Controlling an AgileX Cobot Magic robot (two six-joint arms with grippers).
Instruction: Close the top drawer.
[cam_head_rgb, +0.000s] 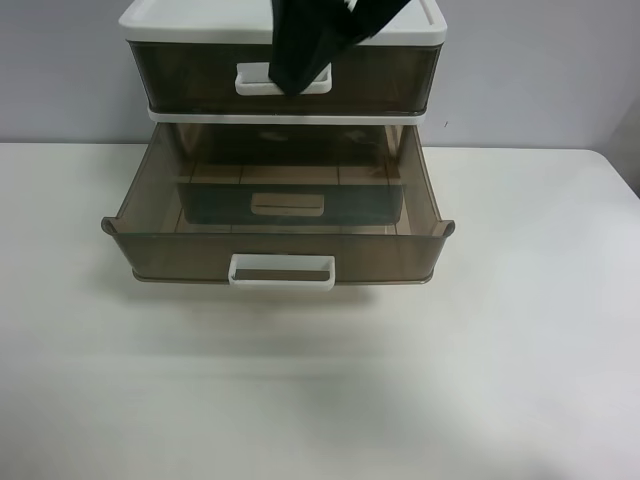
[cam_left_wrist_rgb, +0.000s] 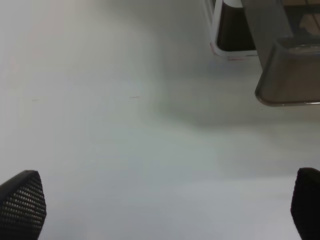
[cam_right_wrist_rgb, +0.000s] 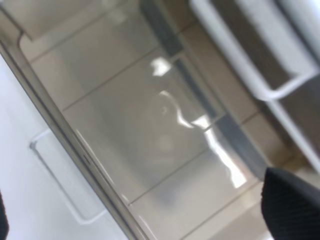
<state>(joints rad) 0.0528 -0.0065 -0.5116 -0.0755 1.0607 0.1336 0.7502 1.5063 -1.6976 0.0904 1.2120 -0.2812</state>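
You see the top drawer (cam_head_rgb: 390, 75) pushed in under the cabinet's white lid (cam_head_rgb: 190, 25). Its white handle (cam_head_rgb: 252, 78) is half hidden by the right arm (cam_head_rgb: 310, 40), itself cut off at the frame's edge, while the pulled-out drawer (cam_head_rgb: 280, 250) beneath hangs far out over the surface (cam_head_rgb: 520, 350). Your right end effector (cam_right_wrist_rgb: 145, 212) is spread, with only one dark fingertip (cam_right_wrist_rgb: 292, 207) clear in a blurred wrist view above that drawer's floor. Your left end effector (cam_left_wrist_rgb: 165, 205) is also spread, above the surface near the pulled-out drawer's rounded corner (cam_left_wrist_rgb: 290, 75).
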